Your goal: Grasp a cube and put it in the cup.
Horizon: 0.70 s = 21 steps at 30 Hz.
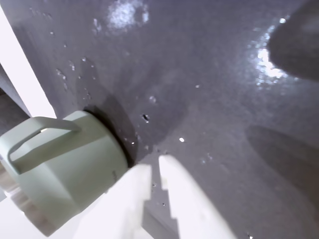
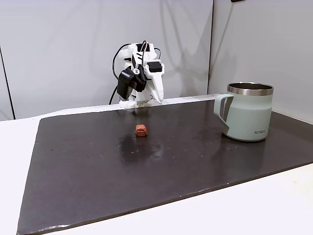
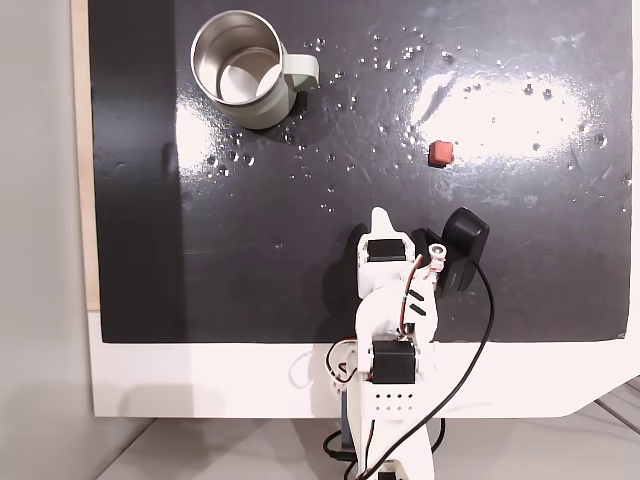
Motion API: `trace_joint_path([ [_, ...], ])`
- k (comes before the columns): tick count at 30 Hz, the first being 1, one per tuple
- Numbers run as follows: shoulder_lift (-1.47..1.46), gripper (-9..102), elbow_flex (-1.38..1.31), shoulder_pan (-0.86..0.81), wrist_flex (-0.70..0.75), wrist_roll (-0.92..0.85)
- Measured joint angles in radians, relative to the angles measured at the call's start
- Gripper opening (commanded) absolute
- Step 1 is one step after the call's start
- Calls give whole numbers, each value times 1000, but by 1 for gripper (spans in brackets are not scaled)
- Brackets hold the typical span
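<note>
Tabletop (image 2: pixel 274 205): white surface, carrying a large dark glossy mat (image 2: pixel 146 171) speckled with small bright flecks and glare patches; in the fixed view from above, the mat (image 3: pixel 250 260) covers most of the surface, with a white strip left bare along the near edge.

Robot arm (image 3: pixel 392 350): white, with black servo blocks and red and black wiring; folded up at the mat's edge in both fixed views (image 2: pixel 139 78); a black camera module (image 3: pixel 462 245) sits at its side.

Cup (image 2: pixel 247 111): pale sage-green mug, steel rim, side handle, small dark lettering near the base; upright on the mat, at the right in the front fixed view and at the upper left in the fixed view from above (image 3: pixel 285 90), where its steel interior shows; in the wrist view it lies at lower left (image 1: pixel 65 169), just beside the end effector.

End effector (image 1: pixel 155 162): two white fingers entering the wrist view from the bottom edge; tips a narrow gap apart, nothing between them; raised over bare mat.

Cube (image 2: pixel 141 129): tiny, rust-orange; resting on the mat in front of the arm, well apart from the cup; in the fixed view from above it sits right of centre (image 3: pixel 439 153).
</note>
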<state>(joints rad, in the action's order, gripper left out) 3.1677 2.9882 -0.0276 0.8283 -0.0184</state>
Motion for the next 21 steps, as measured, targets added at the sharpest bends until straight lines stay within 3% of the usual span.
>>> trace_joint_path([
  [12,0,0,9,-14,-35,-48],
  [21,0,0,-104,-41,49,-75],
])
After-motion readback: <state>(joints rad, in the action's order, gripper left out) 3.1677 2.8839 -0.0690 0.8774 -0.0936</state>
